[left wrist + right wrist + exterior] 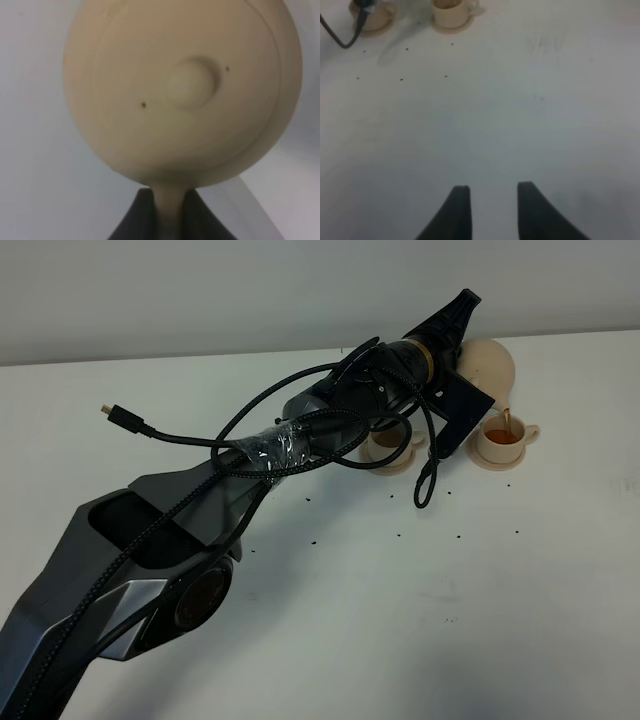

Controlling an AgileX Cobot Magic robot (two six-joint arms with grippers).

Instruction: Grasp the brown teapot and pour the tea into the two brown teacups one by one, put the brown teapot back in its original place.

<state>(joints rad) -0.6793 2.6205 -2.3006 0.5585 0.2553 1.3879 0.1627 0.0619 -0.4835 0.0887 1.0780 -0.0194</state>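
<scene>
Two grippers, one busy: our right gripper point(492, 205) hung open, well apart from everything. We had the left gripper point(169, 220) clamped on the teapot point(492, 362) by its handle, spout tipped straight over the right-hand cup point(502, 437), second cup point(392, 443) just beside it.

A plain white table point(400, 620) carries everything. Toward its far edge sits a small beige saucer point(497, 464) under a teacup point(503, 438) with amber tea in it. Just beside that saucer, to its left, lies a matching saucer point(396, 463), partly hidden. Tiny dark specks point(399, 535) dot the tabletop on the nearer side of the first saucer.
</scene>
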